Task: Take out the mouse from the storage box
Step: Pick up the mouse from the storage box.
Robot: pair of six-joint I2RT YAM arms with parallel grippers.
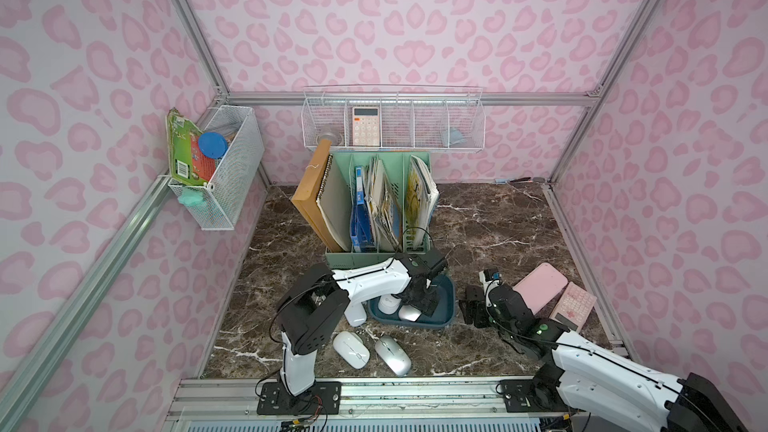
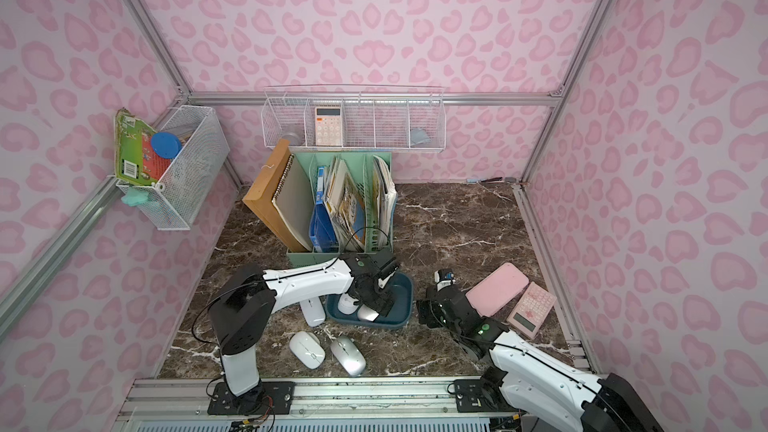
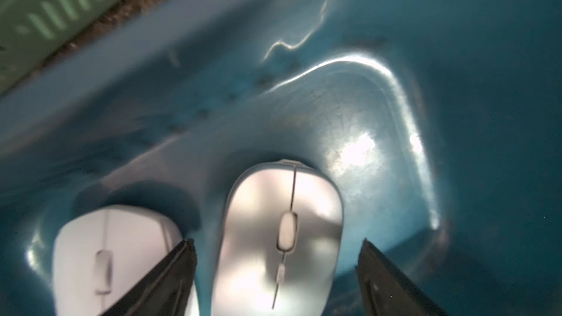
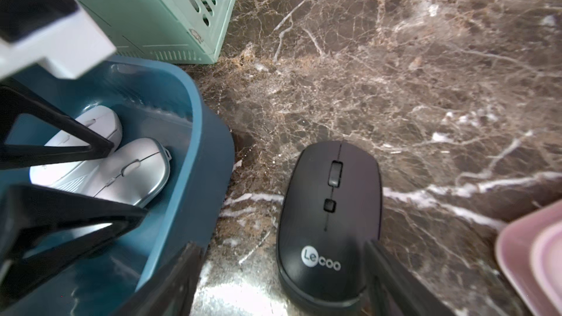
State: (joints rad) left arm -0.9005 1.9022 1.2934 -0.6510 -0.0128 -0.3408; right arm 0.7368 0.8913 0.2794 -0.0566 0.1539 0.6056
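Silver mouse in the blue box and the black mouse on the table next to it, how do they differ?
The silver mouse lies inside the storage box; the black mouse lies outside it on the marble table. The silver mouse sits between the left gripper's open jaws; the black mouse lies nearer one finger of the open right gripper. Both lie wheel side up.
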